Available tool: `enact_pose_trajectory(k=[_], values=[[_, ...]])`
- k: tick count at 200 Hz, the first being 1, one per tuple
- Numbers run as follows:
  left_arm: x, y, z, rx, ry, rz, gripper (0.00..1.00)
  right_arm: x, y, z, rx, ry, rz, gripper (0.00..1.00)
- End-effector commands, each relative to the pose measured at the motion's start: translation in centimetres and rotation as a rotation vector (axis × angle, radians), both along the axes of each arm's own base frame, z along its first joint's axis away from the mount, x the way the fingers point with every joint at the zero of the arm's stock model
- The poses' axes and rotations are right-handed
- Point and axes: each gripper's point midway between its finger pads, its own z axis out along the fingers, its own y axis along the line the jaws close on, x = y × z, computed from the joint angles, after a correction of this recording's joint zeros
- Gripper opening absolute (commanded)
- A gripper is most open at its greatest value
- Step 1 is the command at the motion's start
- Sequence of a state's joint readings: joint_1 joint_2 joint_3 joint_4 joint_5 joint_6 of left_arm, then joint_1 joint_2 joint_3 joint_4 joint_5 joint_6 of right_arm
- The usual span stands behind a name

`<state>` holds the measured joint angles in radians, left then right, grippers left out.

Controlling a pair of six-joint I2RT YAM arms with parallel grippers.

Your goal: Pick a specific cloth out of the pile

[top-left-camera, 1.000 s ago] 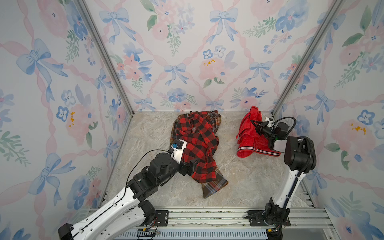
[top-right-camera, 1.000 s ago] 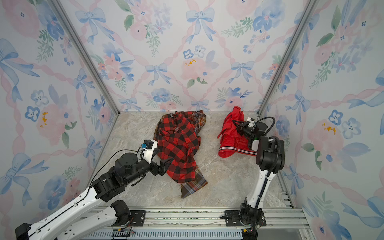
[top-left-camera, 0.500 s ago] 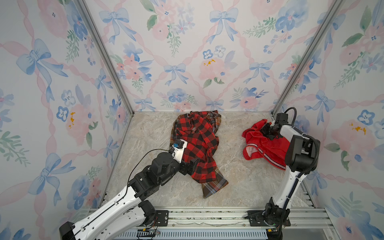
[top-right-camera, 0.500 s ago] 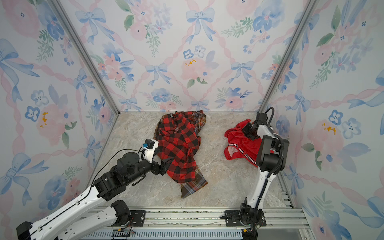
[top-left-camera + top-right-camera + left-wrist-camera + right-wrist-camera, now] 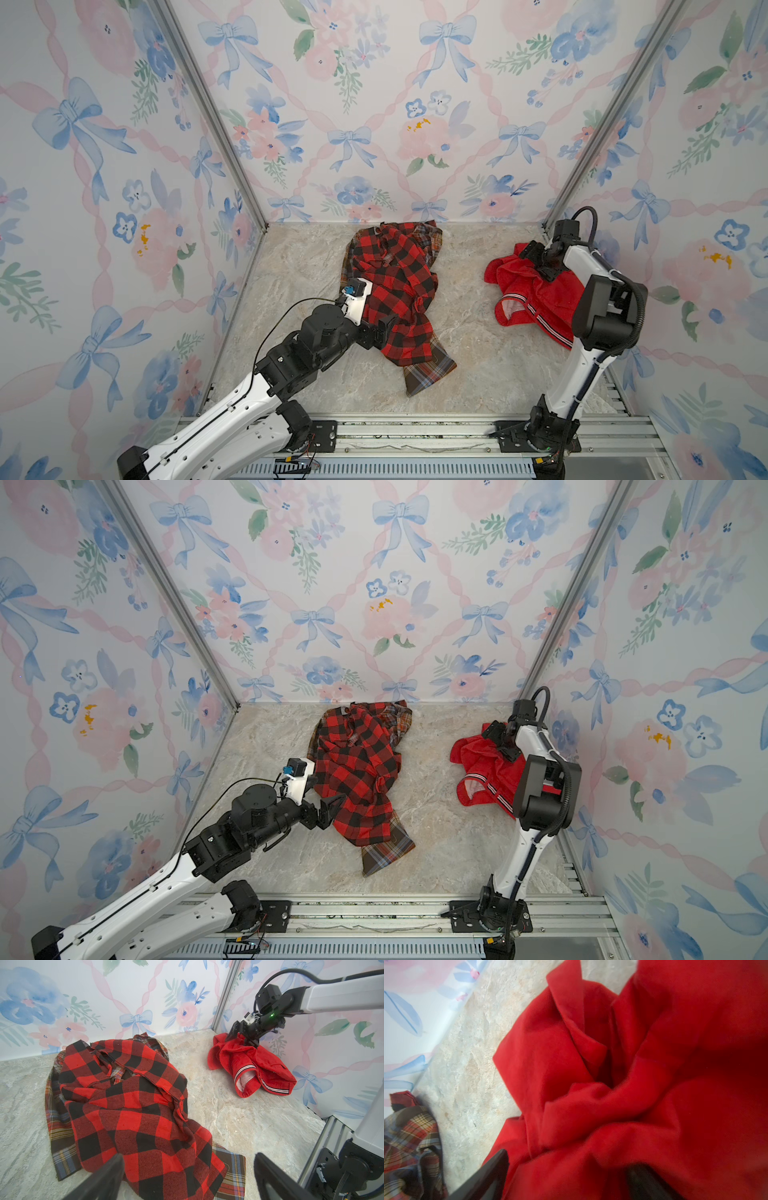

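The cloth (image 5: 536,291) lies crumpled at the counter's (image 5: 465,332) far right, clear of the pile (image 5: 395,291). Your right hand (image 5: 242,1041) sits wide open over its top folds, gripping nothing; your left hand (image 5: 328,808) is open too. The cloth is likely light, limp and slippery: pinch a bunched fold.

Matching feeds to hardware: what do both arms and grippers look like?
The left arm and right arm have white links and black joints. The left gripper and right gripper are black. A black cable runs along each; the right wrist shows a green light.
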<state>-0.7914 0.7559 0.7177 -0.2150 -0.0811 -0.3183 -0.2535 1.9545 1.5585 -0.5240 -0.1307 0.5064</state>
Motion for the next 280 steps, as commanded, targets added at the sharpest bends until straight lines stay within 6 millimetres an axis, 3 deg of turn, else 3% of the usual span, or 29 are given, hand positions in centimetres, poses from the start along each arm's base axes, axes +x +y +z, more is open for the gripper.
enact_pose_trajectory(k=[1, 30, 50, 56, 85, 113, 156, 201, 222, 252, 264, 280], values=[[-0.1, -0.4, -0.3, -0.002, 0.03, -0.019, 0.98, -3.5, -0.8, 5.6, -0.085, -0.052, -0.028, 0.95], [-0.3, -0.8, -0.5, 0.0, 0.036, -0.04, 0.98, -7.8, -1.3, 7.3, -0.039, -0.121, -0.07, 0.97], [-0.7, -1.3, -0.7, 0.01, 0.035, -0.081, 0.98, -12.8, -1.6, 5.1, 0.001, -0.022, -0.117, 0.97], [-0.8, -1.7, 0.9, -0.01, 0.01, -0.102, 0.98, -14.6, -1.6, 4.1, 0.02, -0.005, -0.143, 0.97], [-3.3, -5.0, 2.1, -0.011, -0.027, -0.316, 0.98, -22.1, -3.3, -0.1, 0.156, -0.032, -0.325, 0.96], [-4.5, -8.0, 2.4, 0.042, -0.07, -0.433, 0.98, -25.6, -5.0, -1.1, 0.233, -0.059, -0.41, 0.93], [-3.6, -12.2, 1.5, 0.203, -0.14, -0.422, 0.98, -26.3, -5.3, -2.8, 0.277, -0.042, -0.433, 0.92], [-3.7, -13.2, 1.6, 0.184, -0.14, -0.432, 0.98, -25.2, -7.0, -4.8, 0.295, -0.025, -0.466, 0.84], [-3.7, -12.7, 1.8, 0.172, -0.143, -0.411, 0.98, -24.4, -7.4, -5.4, 0.293, -0.029, -0.467, 0.66], [-3.9, -11.8, 2.5, 0.149, -0.153, -0.386, 0.98, -22.7, -7.0, -3.8, 0.216, -0.021, -0.406, 0.15], [-3.8, -11.3, 2.6, 0.149, -0.159, -0.367, 0.98, -21.7, -6.5, -2.5, 0.158, -0.023, -0.368, 0.0], [-3.8, -10.8, 2.9, 0.139, -0.165, -0.352, 0.98, -20.3, -5.8, -0.2, 0.082, -0.041, -0.32, 0.0]])
